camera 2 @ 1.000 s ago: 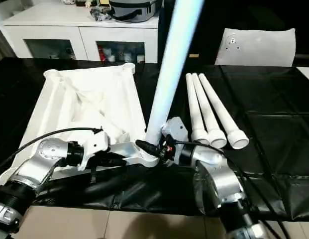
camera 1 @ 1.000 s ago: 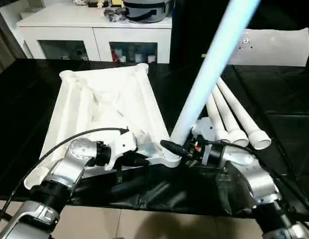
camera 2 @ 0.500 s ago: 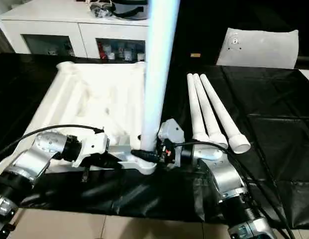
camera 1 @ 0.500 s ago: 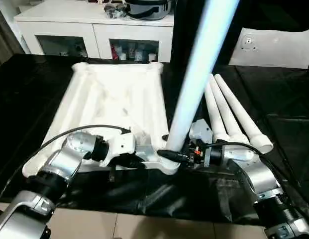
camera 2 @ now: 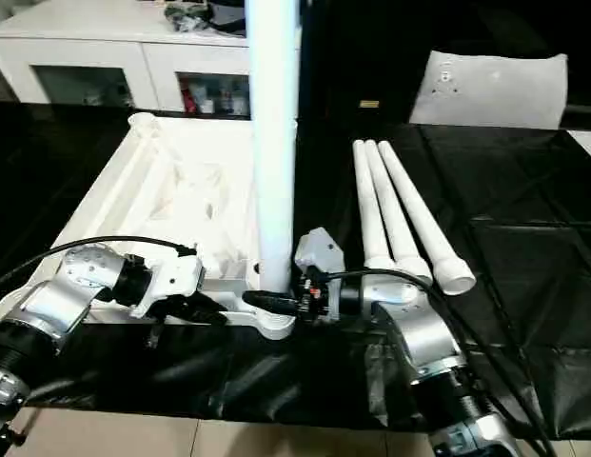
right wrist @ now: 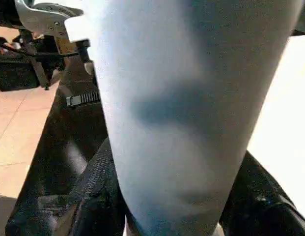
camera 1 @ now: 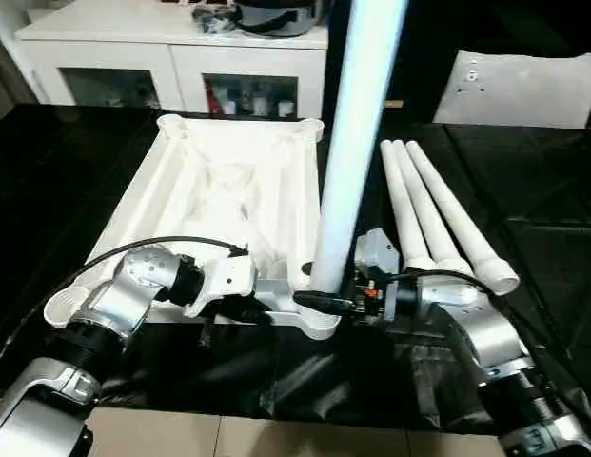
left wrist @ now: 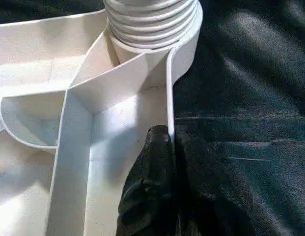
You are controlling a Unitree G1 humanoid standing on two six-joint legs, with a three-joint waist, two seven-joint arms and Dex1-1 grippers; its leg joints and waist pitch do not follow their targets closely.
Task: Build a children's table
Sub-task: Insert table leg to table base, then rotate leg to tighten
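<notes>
Table top (camera 1: 228, 205) lies underside-up. My right gripper (camera 1: 325, 301) clamps the upright leg (camera 1: 347, 162) standing in its near corner socket (left wrist: 151, 19). My left gripper (left wrist: 159, 162) pinches the rim beside that socket. Three spare legs (camera 1: 438, 214) lie beside the top.

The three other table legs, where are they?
The three spare legs lie side by side on the black cover, right of the upturned table top, just beyond the right gripper.

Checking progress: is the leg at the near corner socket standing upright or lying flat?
Upright. The leg rises nearly vertically from the table top's near corner socket, right claw shut on its base.
</notes>
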